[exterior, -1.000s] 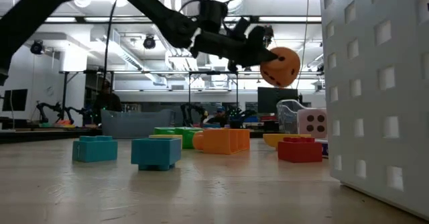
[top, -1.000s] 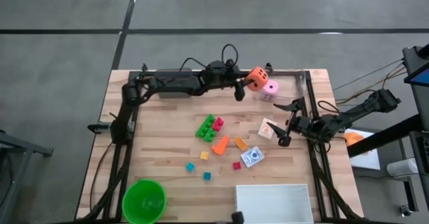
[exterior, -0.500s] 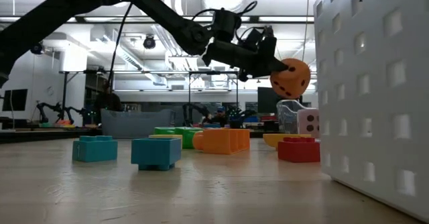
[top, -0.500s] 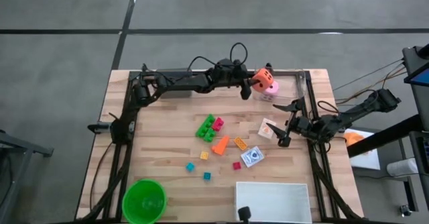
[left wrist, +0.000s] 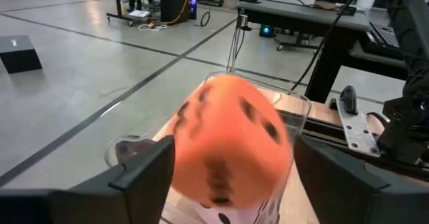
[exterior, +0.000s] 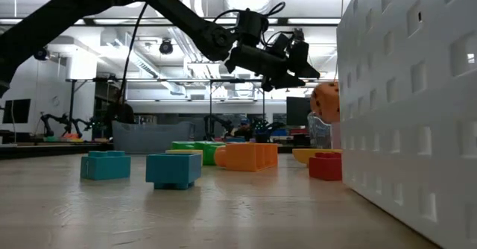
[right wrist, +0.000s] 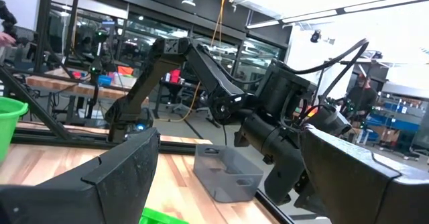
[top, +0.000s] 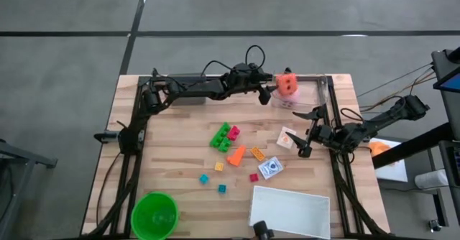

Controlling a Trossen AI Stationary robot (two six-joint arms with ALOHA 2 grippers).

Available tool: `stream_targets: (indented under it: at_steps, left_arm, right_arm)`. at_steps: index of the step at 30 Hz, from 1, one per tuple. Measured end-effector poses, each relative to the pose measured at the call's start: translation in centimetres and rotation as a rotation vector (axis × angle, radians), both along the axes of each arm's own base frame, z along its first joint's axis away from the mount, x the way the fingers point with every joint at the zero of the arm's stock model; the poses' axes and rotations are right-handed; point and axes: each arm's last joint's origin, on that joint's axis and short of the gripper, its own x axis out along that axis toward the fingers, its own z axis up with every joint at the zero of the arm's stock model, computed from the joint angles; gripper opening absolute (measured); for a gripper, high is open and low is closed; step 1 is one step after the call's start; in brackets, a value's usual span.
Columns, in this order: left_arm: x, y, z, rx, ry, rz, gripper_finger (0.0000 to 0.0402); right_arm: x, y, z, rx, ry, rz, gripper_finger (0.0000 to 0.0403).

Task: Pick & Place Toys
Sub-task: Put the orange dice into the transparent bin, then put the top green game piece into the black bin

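My left gripper [top: 267, 92] is open at the table's far edge, also seen in the low view [exterior: 301, 67]. The orange holed cube [top: 287, 82] is loose in the air just past and below its fingertips [exterior: 326, 101]. It shows blurred between the wide-apart fingers in the left wrist view [left wrist: 231, 140], over a clear bin [top: 317, 89]. The pink dotted die [top: 288, 103] lies under it. My right gripper [top: 306, 133] is open and empty at the table's right edge. Green bricks [top: 224, 136], an orange cone [top: 236, 155] and cards [top: 271, 168] lie mid-table.
A round green bowl [top: 154, 215] stands at the near left. A white rectangular tray [top: 290, 211] lies slightly askew at the near right, and its holed wall [exterior: 410, 107] fills the right of the low view. Tiny cubes [top: 222, 188] lie between the bowl and the tray.
My left gripper carried the orange cube toward the table's right edge along the far side, then opened and let it go. The cube has dropped below the fingertips toward the clear bin. The white tray has slid and turned a little at the near edge.
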Motion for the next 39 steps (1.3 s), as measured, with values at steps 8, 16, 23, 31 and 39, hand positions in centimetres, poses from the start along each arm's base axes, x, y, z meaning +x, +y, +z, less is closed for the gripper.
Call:
stream_targets:
  at_steps: [8,16,23,31,39]
  left_arm:
    - [0.0,-0.3,0.3,-0.004,-0.006,-0.033,0.032]
    - [-0.4,-1.6,3.0,0.001,-0.031,-0.083,0.0321]
    - [-1.2,-4.3,5.7,-0.03,-0.001,-0.278,0.0322]
    - [-6.4,-11.7,6.9,0.085,0.009,-0.415,0.0322]
    - [-15.7,-17.3,4.0,-0.001,-0.058,-0.332,0.0322]
  right_arm:
    - [0.0,0.0,0.0,-0.001,0.0,0.0,0.0351]
    - [0.0,0.0,0.0,-0.005,0.005,0.001,0.0351]
    - [0.0,0.3,-0.3,-0.009,0.029,0.019,0.0351]
    - [0.2,0.8,-0.9,-0.001,0.069,0.056,0.0351]
    - [0.9,1.2,-1.3,0.002,0.112,0.065,0.0351]
